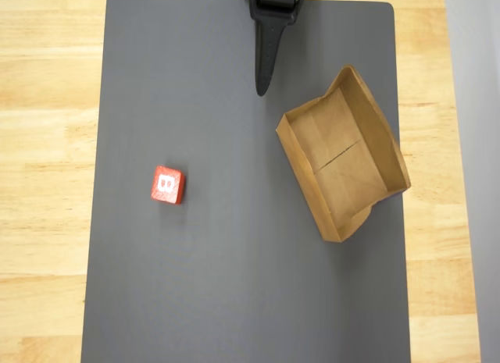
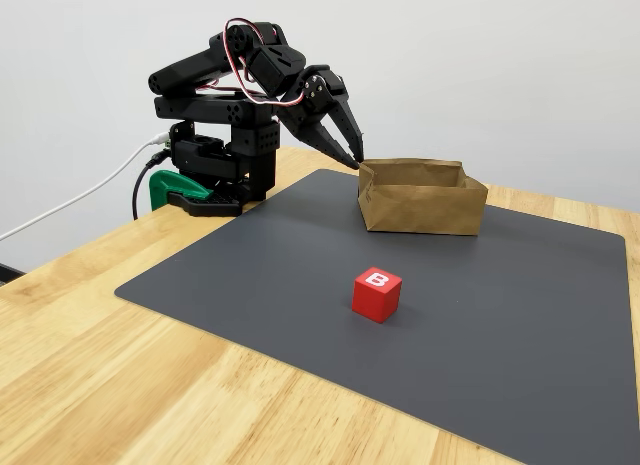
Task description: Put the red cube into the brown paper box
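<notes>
Seen from overhead, a dark grey mat [image 1: 234,261] covered most of a pale wooden table [image 1: 47,144]. The red cube [image 1: 167,185] sat on the mat left of centre, its white letter "B" facing up. The brown paper box [image 1: 344,164] lay well apart from it toward the right edge of the mat, turned at an angle, open side up and empty, its creased floor plain to see. The black gripper [image 1: 263,86] pointed down into the picture from the top edge, its tip near the box's upper left corner and far from the cube. Most of the arm was cut off by the frame.

In the fixed view, the arm [image 2: 225,115] stood folded at the far left corner of the mat, clamped to the table with a green clamp [image 2: 175,188]. Its gripper [image 2: 348,150] hung just above the mat beside the box [image 2: 420,197]; the fingers were shut and held nothing. The cube [image 2: 377,293] rested alone near the middle of the mat, closer to the camera.

To do the reach well, the arm would likely need to swing across to the cube, open, and come down squarely over two opposite faces. The cube's far faces were hidden here.
</notes>
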`<state>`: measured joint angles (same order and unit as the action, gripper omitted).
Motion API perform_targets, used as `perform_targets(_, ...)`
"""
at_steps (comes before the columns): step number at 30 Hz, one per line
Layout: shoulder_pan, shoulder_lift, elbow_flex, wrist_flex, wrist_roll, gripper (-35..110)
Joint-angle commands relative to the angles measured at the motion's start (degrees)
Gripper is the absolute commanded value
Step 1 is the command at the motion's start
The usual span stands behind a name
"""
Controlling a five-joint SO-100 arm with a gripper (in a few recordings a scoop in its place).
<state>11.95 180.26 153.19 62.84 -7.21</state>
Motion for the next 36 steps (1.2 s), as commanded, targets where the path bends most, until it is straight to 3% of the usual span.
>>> perform_targets(1, 0.70, -0.18, -0.09, 0.44, -0.53, 0)
perform_targets(18, 2.99, -1.49, -2.11, -0.09, 0.09, 4)
perform_targets(28, 9.14, -26.89, -27.07, 8.79, 1.76, 10)
perform_targets(36, 15.64, -43.24, -36.83, 10.55, 0.09, 14)
